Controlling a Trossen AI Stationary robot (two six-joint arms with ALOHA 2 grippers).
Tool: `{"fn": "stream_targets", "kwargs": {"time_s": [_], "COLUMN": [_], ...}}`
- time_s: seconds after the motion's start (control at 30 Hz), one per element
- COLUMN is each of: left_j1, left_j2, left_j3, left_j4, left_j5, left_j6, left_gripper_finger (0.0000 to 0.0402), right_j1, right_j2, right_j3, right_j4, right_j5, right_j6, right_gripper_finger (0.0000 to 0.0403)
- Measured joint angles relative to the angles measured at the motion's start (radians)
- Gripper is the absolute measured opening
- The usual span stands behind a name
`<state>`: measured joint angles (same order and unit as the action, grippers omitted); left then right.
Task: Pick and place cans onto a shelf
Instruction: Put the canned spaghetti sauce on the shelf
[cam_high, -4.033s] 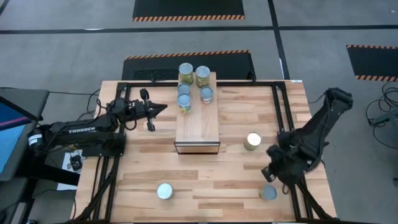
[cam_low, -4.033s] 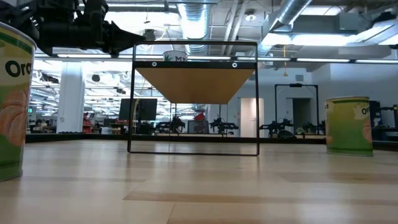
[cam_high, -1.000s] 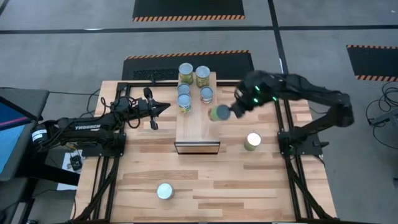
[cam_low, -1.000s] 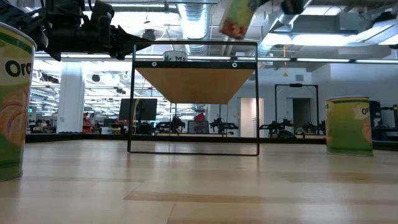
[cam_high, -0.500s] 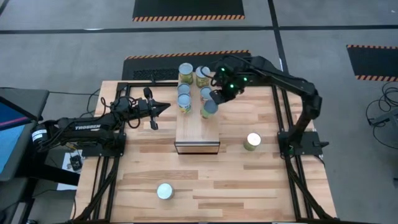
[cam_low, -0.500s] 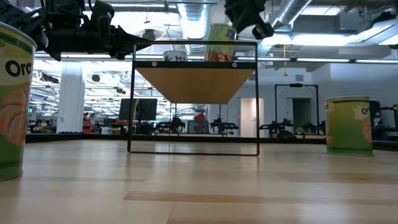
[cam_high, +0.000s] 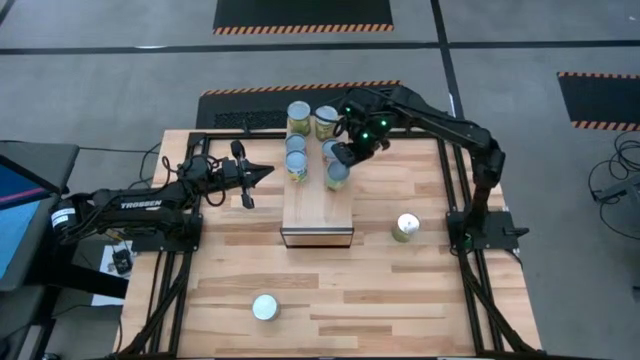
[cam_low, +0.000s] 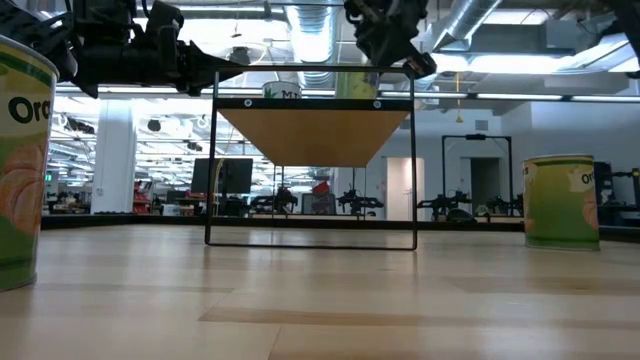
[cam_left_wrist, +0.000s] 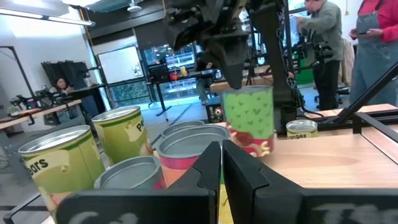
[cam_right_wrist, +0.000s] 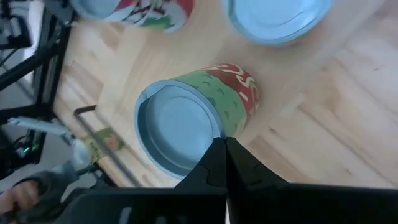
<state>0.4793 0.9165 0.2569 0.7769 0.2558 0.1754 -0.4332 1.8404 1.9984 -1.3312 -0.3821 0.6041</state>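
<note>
The shelf (cam_high: 318, 205) stands mid-table, with several cans (cam_high: 299, 116) upright on its far end. My right gripper (cam_high: 343, 158) is over the shelf's right side, shut on one more can (cam_high: 337, 178), green and red labelled, beside the others. This can also shows in the left wrist view (cam_left_wrist: 249, 118) and the low view (cam_low: 356, 86). My left gripper (cam_high: 262, 174) is shut and empty, held level in the air left of the shelf. Two cans stand on the tabletop, one at the right (cam_high: 405, 227) and one near the front edge (cam_high: 264, 306). My right gripper holds the can by its top rim (cam_right_wrist: 210, 118), the nearly shut fingers pinching the rim's edge. The fingers come from above, slanting from the table's far right. The can stands upright with its bottom at the shelf's top (cam_right_wrist: 298, 124); I cannot tell whether it rests there.
The shelf's near half (cam_high: 318, 215) is bare wood. A black frame (cam_high: 445, 200) runs along the table's sides. People (cam_left_wrist: 323, 37) stand in the room beyond the table.
My right gripper has carried the can from the table's near right corner toward the table's far left, over the shelf, and then down. The can stood on the tabletop; now it is upright at the shelf's top beside the other cans.
</note>
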Motion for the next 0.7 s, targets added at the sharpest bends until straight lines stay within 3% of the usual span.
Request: {"fn": "stream_targets", "kwargs": {"time_s": [0.47, 0.7], "left_j1": [0.0, 0.0], "left_j2": [0.0, 0.0], "left_j3": [0.0, 0.0], "left_j4": [0.0, 0.0], "left_j5": [0.0, 0.0], "left_j6": [0.0, 0.0], "left_gripper_finger": [0.0006, 0.0006], "right_j1": [-0.008, -0.007], "right_j2": [-0.003, -0.003], "right_j3": [0.0, 0.0], "right_j4": [0.045, 0.045], "right_j5": [0.07, 0.078], "right_j6": [0.017, 0.016], "right_gripper_finger": [0.0016, 0.0059]}}
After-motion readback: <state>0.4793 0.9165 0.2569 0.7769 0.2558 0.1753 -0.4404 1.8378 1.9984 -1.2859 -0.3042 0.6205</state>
